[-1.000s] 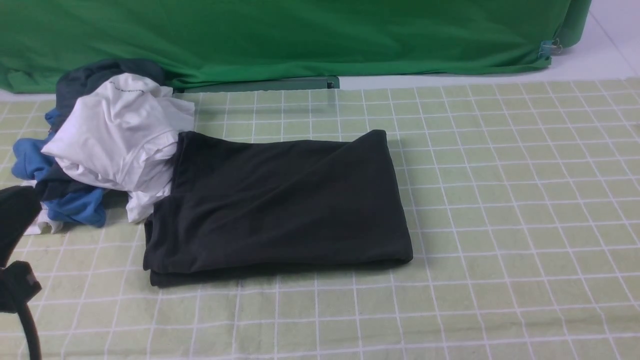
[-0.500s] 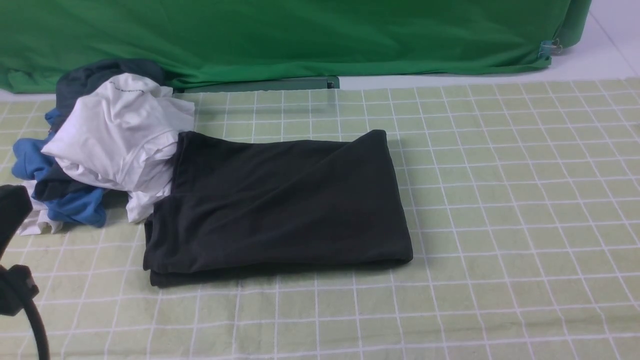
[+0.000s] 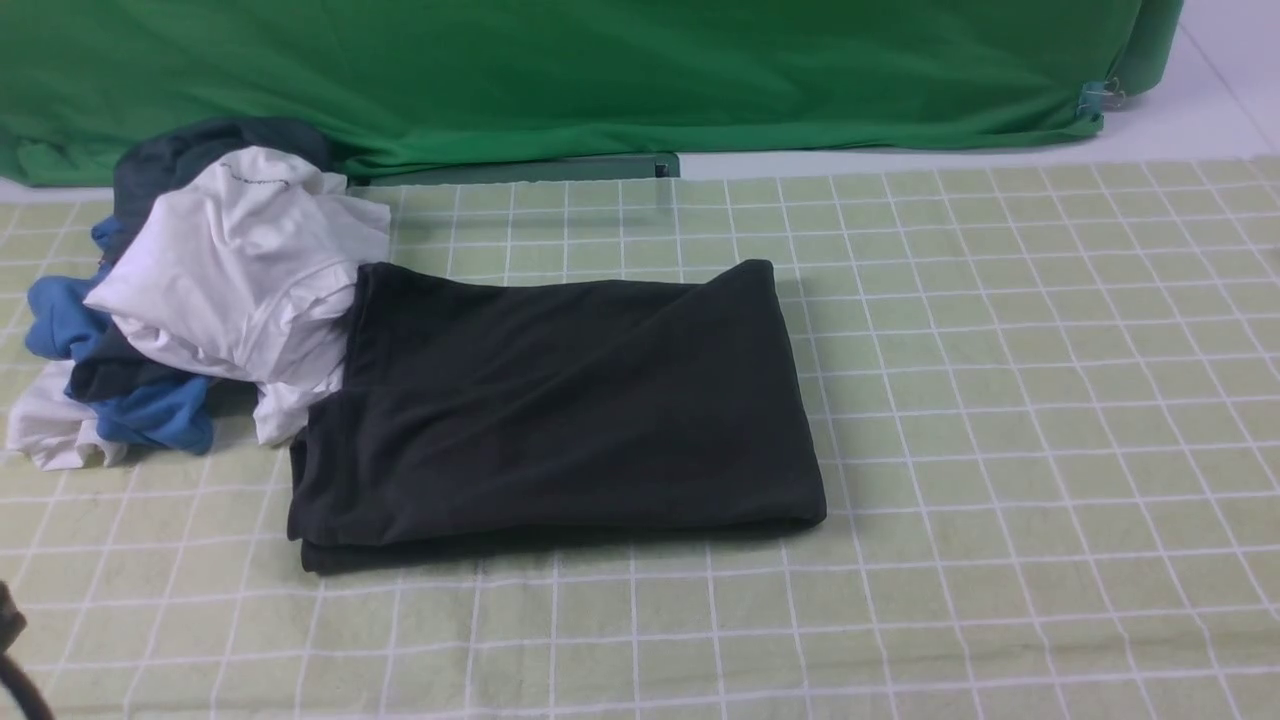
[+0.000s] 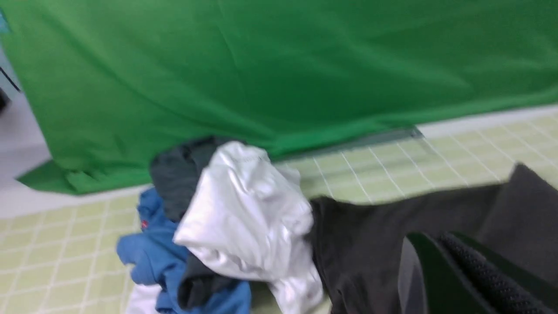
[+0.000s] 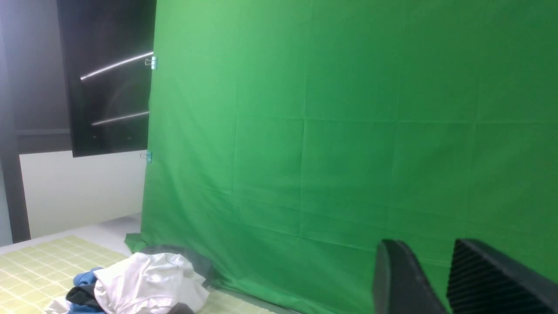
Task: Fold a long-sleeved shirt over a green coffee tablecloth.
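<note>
Item: black long-sleeved shirt [image 3: 555, 410], folded into a flat rectangle, centre-left of frame on the pale yellow-green gridded tablecloth [image 3: 1000, 400], touching the white, blue and dark grey garment heap [image 3: 200, 300]; folding appears complete. Left pincer [image 4: 462, 279] closed, empty; right pincer [image 5: 436, 279] parted, empty. Change: left arm has withdrawn from lower left.

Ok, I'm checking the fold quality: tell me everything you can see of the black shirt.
The long-sleeved shirt is plain black, soft matte fabric, folded into a rough rectangle with layered edges showing along its near side. It lies flat on the green coffee tablecloth, slightly creased, its far right corner peaked. Its left edge touches the pile of white, blue and dark grey garments. No print, sleeves or neck show. No fingers touch it.
</note>
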Controlling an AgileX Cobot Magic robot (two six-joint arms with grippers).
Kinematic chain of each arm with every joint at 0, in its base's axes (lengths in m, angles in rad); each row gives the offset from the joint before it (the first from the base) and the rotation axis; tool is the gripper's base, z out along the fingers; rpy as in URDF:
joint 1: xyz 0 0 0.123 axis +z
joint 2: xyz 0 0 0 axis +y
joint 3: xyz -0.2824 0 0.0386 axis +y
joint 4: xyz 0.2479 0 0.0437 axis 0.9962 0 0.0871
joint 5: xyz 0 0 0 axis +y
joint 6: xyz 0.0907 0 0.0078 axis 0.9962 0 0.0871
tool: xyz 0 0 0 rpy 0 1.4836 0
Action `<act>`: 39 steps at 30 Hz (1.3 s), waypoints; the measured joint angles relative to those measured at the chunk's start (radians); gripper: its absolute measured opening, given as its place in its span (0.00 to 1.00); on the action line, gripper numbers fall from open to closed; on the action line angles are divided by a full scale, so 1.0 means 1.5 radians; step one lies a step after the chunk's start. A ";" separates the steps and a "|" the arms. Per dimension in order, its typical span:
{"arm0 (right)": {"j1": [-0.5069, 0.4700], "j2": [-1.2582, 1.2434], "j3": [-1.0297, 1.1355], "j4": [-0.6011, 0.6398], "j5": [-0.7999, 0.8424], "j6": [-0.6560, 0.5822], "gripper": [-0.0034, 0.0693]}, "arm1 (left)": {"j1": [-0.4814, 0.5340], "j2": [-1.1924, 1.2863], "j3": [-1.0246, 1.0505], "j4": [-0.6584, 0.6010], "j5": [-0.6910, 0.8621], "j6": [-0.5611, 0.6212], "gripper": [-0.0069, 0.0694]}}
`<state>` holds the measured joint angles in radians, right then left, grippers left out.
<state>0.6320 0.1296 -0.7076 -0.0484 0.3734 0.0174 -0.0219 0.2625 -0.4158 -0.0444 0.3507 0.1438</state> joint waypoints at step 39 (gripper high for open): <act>0.000 0.000 0.000 0.000 0.000 0.001 0.38 | 0.040 -0.175 0.280 -0.011 -0.078 -0.007 0.11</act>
<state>0.6320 0.1296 -0.7076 -0.0484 0.3737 0.0183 0.0381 0.0000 0.0044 -0.0606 0.2331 0.1326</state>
